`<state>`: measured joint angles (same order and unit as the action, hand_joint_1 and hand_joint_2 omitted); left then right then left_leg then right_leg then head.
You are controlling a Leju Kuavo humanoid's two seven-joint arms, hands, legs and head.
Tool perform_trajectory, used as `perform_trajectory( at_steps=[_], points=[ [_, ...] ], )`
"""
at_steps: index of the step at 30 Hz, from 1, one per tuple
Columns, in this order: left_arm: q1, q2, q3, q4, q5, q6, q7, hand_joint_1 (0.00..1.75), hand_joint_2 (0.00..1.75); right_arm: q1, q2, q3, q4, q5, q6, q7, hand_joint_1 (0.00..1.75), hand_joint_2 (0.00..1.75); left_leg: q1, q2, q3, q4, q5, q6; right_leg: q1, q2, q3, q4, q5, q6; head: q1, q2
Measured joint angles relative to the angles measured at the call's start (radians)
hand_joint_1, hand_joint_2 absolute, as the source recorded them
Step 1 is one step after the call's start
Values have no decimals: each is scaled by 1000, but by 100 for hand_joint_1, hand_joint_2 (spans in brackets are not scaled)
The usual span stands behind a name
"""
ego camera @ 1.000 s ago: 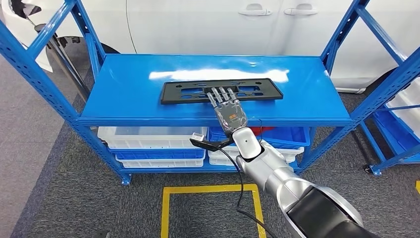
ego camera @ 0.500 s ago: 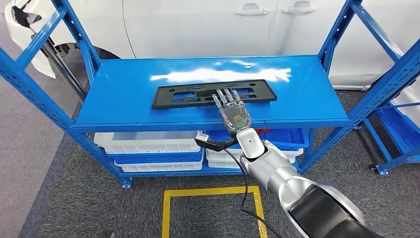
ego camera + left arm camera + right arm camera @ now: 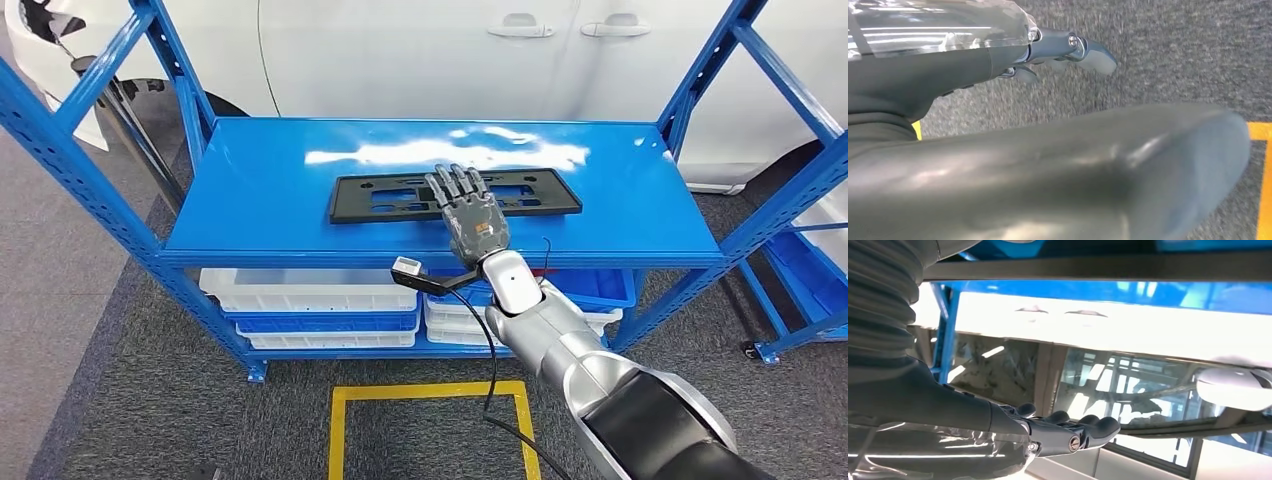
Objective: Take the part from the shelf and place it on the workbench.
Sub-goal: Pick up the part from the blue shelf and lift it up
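Observation:
The part is a flat black rectangular plate with cut-outs (image 3: pixel 380 198), lying lengthwise on the blue shelf top (image 3: pixel 250 200). My right hand (image 3: pixel 470 215) reaches in over the shelf's front edge, palm down with its fingers straight and apart. The fingertips lie across the middle of the plate, up to its far edge. Nothing is gripped, and I cannot tell whether the fingers touch the plate. In the right wrist view the same hand (image 3: pixel 1048 435) shows outstretched fingers. My left hand (image 3: pixel 1068 47) hangs over grey carpet, holding nothing.
A white car (image 3: pixel 420 50) stands close behind the shelf. White and blue bins (image 3: pixel 300 290) fill the lower level. Blue uprights (image 3: pixel 90 150) flank the shelf, and another blue rack (image 3: pixel 800 190) stands at the right. A yellow floor outline (image 3: pixel 430 390) lies in front.
The head view swayed only slightly. My right hand has reached slightly further across the plate, its fingertips now at the far edge. The plate lies as before.

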<state>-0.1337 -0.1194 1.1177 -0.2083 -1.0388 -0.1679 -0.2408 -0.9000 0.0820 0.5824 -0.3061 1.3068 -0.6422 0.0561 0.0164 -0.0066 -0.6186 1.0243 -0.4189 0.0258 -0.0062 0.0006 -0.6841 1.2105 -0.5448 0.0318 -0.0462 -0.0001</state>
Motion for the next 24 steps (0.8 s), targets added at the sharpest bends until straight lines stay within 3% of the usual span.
perform_trajectory(
  at_steps=[1, 2, 3, 5, 7, 9, 12, 14, 16, 17, 18, 19, 21, 23, 24],
  points=[
    [0, 0, 0, 0, 0, 0, 0, 0, 0, 1, 4, -9, -1, -4, 0, -14, 0, 175, -1, 0, 1, 0, -1, 2, 0, 0, -36, 63, -19, 0, 0, 0],
    [0, 0, 0, 0, -1, 0, 1, 0, 0, 2, 7, -16, -2, -4, 0, -23, 0, 175, -3, 0, 2, 0, -3, 3, 0, 0, -59, 97, -19, 0, 0, 0],
    [0, 0, 0, 0, -1, 0, 1, 0, 0, 3, 11, -22, -2, -2, 1, -29, 0, 175, -4, -1, 4, 0, -4, 4, 0, 0, -64, 94, -1, -2, 0, 0],
    [-1, -1, 0, 0, -1, -1, 1, 0, 0, 2, 22, -28, -3, 6, 4, -33, 0, 175, -7, -3, 12, 1, -8, 3, 3, 0, -15, -26, 79, -14, 0, 0],
    [-3, -2, 0, 0, -1, -1, 1, 0, 0, -2, 34, -31, -5, 19, 12, -32, 0, 175, -10, -4, 16, 1, -13, -3, 9, 0, 42, -151, 128, -27, 0, 0],
    [-6, -4, 0, 0, -1, -2, 1, 0, 0, -4, 45, -31, -6, 31, 21, -29, 0, 175, -11, -3, 16, 0, -15, -12, 15, 0, 57, -188, 128, -34, 0, 0],
    [-8, -4, 0, 0, 0, -3, 0, 0, 0, -5, 55, -32, -8, 38, 27, -26, 0, 175, -9, -1, 12, 15, -28, -27, 10, 0, 67, -204, 131, -44, 0, 0],
    [-7, -4, 0, 0, 0, -3, 0, 0, 0, -6, 63, -32, -9, 40, 32, -25, 0, 175, -7, 1, -29, 103, -74, -36, 4, -1, 78, -214, 133, -51, 0, 0],
    [-6, -4, 0, 0, 1, -2, -1, 0, 0, -5, 69, -32, -9, 45, 39, -27, 0, 175, -3, 1, -97, 231, -124, -44, 3, -1, 81, -214, 129, -55, 0, 0],
    [-4, -4, 0, 0, 1, -1, -1, 0, 0, -2, 71, -32, -8, 49, 44, -28, 0, 175, 0, 1, -120, 268, -129, -48, 3, -1, 83, -214, 127, -55, 0, 0],
    [-2, -4, 0, 0, 1, -1, -1, 0, 0, 1, 72, -32, -8, 53, 48, -29, 0, 175, 2, 1, -127, 270, -115, -52, 2, 0, 85, -212, 125, -53, 0, 0],
    [-1, -3, 0, 0, 1, -1, -1, 0, 0, 3, 72, -32, -8, 57, 53, -29, 0, 175, 5, 2, -113, 233, -84, -54, 0, 0, 87, -210, 121, -50, 0, 0],
    [-1, -2, 0, 0, 1, 0, -2, 0, 0, 4, 73, -32, -8, 65, 61, -32, 0, 175, 9, 4, -50, 97, -17, -58, -1, 1, 92, -201, 109, -40, 0, 0],
    [-2, -2, 0, 1, 1, 0, -2, 0, 0, 3, 75, -32, -8, 72, 68, -35, 0, 175, 8, 3, -11, 16, 6, -49, 2, 1, 90, -191, 100, -29, 0, 0],
    [-1, -2, 0, 1, 1, 0, -2, 0, 0, 3, 75, -31, -8, 74, 70, -36, 0, 175, 6, 1, -9, 11, 0, -41, 4, 1, 89, -190, 99, -24, 0, 0]
  ],
)
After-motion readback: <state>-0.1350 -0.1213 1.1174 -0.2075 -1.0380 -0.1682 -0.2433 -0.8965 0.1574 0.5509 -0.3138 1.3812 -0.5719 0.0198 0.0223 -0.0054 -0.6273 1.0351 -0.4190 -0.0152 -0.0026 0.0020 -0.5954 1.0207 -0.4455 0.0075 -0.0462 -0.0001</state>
